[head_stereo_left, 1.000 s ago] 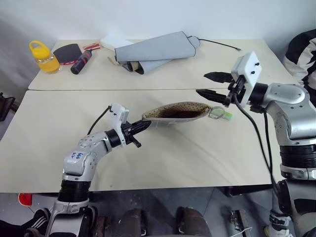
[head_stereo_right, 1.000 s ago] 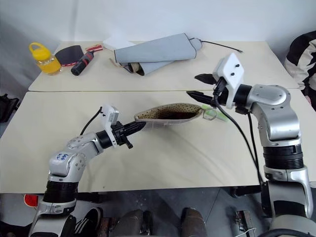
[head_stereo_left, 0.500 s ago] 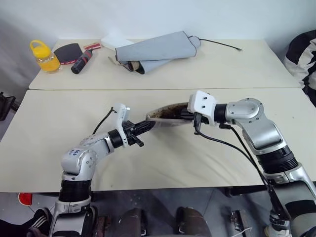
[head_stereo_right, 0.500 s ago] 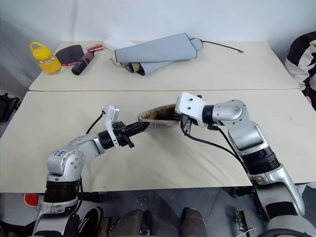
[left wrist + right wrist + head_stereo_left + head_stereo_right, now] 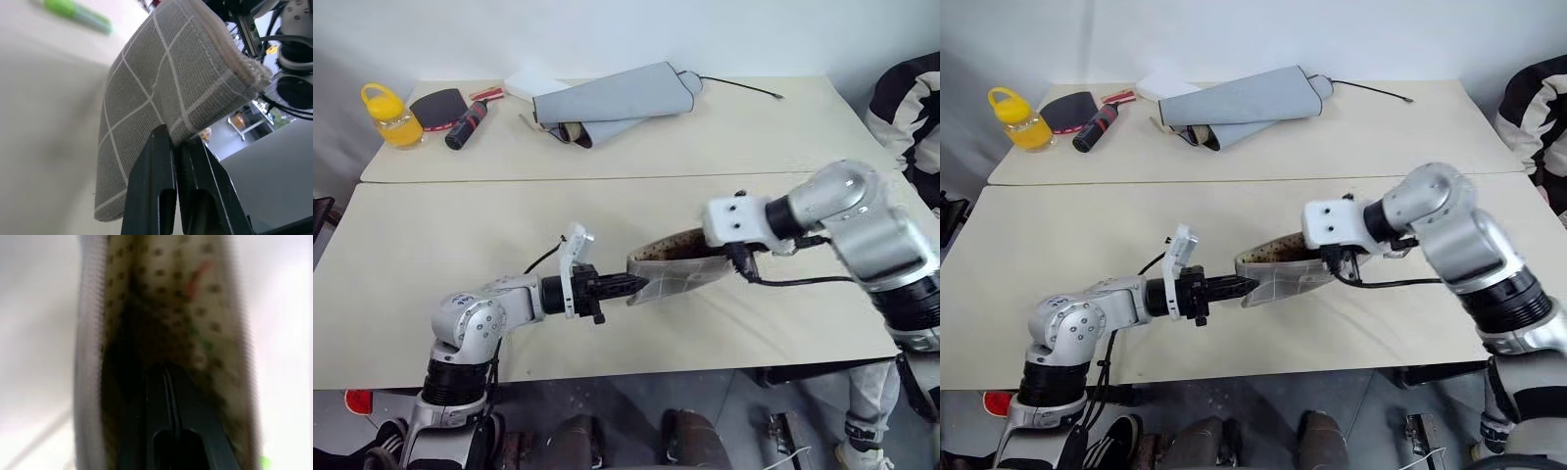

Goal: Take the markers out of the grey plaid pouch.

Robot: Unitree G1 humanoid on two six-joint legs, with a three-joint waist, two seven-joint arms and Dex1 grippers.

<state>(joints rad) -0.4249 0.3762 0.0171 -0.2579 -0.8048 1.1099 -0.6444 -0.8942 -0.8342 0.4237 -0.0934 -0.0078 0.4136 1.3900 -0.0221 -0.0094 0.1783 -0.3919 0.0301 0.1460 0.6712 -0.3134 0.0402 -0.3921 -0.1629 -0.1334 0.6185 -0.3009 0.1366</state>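
We find the grey plaid pouch soft and limp, so we pinch its corner edge with the left gripper. The right gripper, fingers closed together, sits inside the pouch mouth; whether it grips a marker is unclear.

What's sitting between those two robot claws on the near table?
The grey plaid pouch spans that stretch. The left gripper pinches its near corner, and the right gripper reaches down into its open, dotted-lined mouth, as both eye views show.
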